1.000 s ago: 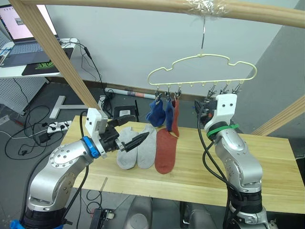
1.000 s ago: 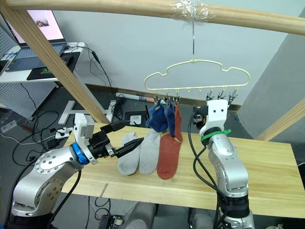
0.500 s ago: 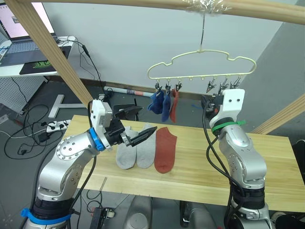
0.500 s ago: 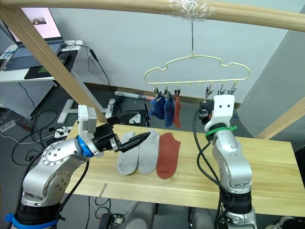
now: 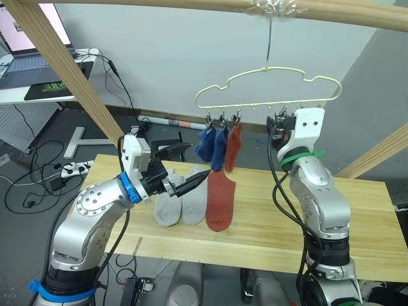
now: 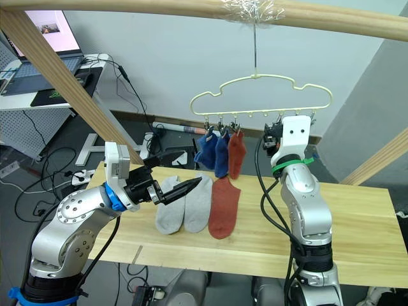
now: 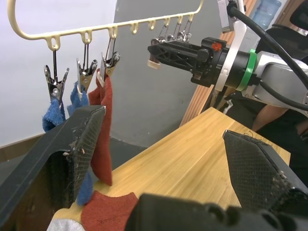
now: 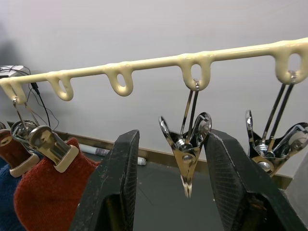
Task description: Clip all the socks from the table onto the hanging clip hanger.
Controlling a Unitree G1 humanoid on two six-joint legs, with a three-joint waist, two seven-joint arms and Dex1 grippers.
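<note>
Our right claw (image 8: pixel 163 192) is spread around an empty clip (image 8: pixel 186 149) on the hanger (image 5: pixel 268 83); our left claw (image 5: pixel 185 172) gapes empty above the socks (image 5: pixel 191 201) — grab one first.

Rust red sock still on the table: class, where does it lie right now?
In the left eye view, the rust red sock lies flat on the table, beside the two grey socks, below the clip hanger.

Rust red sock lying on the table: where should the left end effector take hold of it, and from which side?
Probably at its cuff, the far end nearest the clip hanger. The rust red sock lies flat and lengthwise on the table, toe toward the robot, a grey sock close along its left edge. Come down from above at the far end; the left end effector, open, hovers over the grey socks.
</note>
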